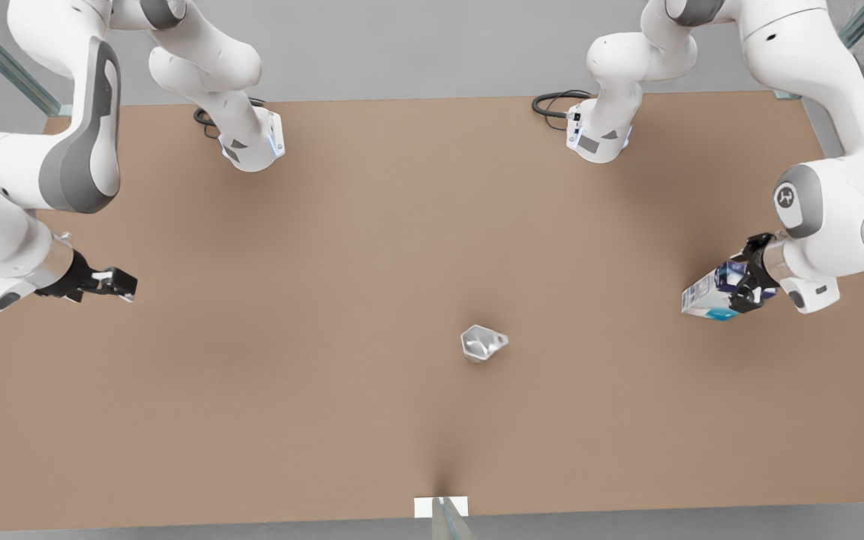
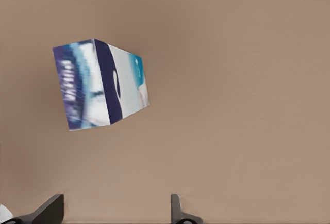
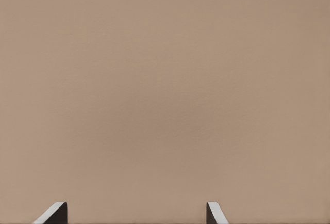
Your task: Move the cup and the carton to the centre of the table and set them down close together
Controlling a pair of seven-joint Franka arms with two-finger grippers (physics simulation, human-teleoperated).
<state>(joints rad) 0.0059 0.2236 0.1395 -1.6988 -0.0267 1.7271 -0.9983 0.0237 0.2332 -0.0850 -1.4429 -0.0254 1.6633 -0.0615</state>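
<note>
Here: left tool [image 2: 116, 203] released, carton [image 2: 98, 84] beyond fingertips [image 2: 51, 206]; right tool [image 3: 136, 211] released, well apart from cup [image 1: 481, 343].

The left gripper [image 1: 741, 289] hangs at the front view's right, its arm bent sharply at the elbow and its fingers [image 2: 51, 206] spread apart. The right gripper [image 1: 118, 283] hovers at the front view's left, pointing inward, with its fingers [image 3: 55, 211] also parted.

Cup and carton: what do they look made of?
Cup: likely metal, silvery-grey facets with a dull sheen. Carton: likely printed card, flat white faces with blue and teal print. Left gripper hovers by the carton, open; right gripper waits over the table.
</note>
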